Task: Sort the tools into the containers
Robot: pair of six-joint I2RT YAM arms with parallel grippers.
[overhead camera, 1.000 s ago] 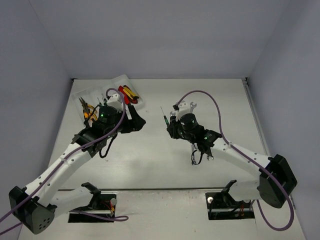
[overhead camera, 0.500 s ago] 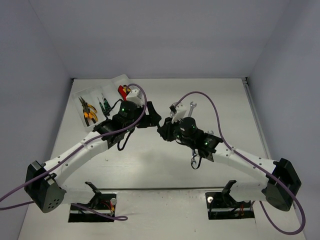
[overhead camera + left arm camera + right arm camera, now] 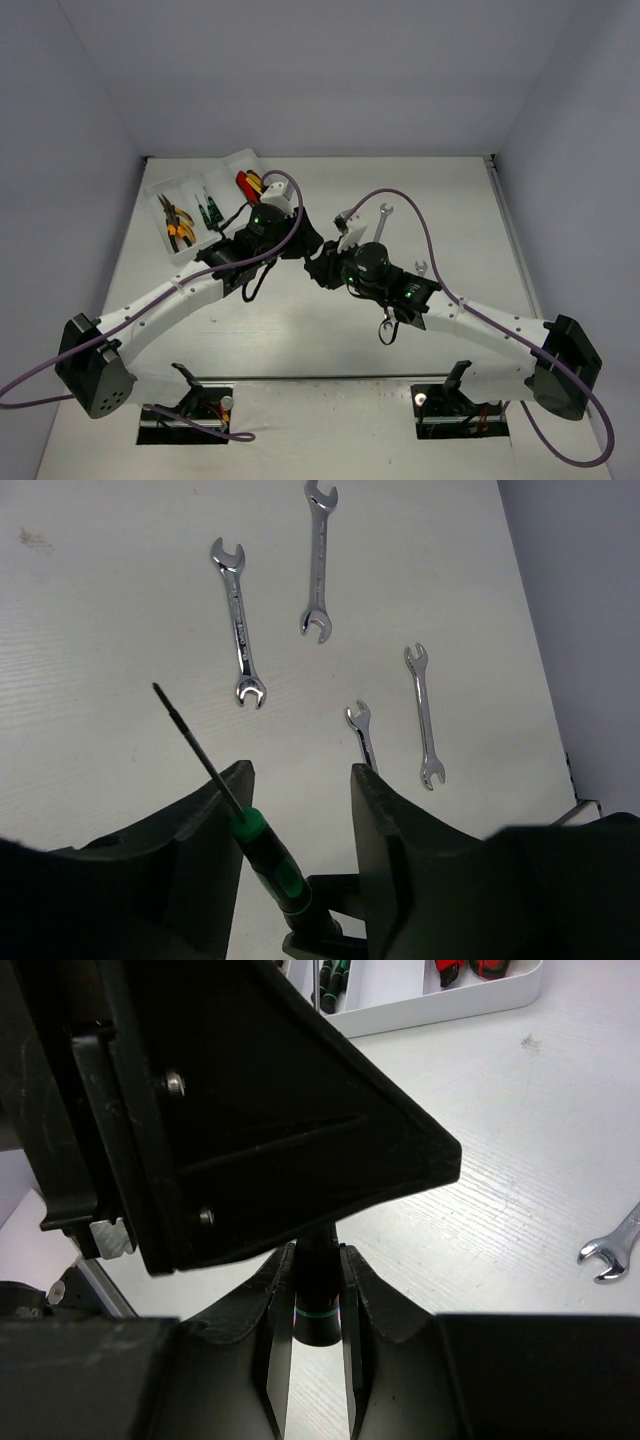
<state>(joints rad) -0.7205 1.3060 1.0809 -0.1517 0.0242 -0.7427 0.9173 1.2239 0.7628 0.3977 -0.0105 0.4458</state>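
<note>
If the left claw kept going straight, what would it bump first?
Probably the table, by the short wrench just past the left gripper; the screwdriver sits between its fingers. Depth unclear.

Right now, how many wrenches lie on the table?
4: two big wrenches farther out, two small wrenches nearer the left pincer, one partly hidden behind it. Arms may hide more.

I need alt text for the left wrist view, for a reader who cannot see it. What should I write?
A green-black screwdriver stands tilted between the open fingers of the left tool, its tip pointing up and left. Beyond it, four silver wrenches lie on the white table.
</note>
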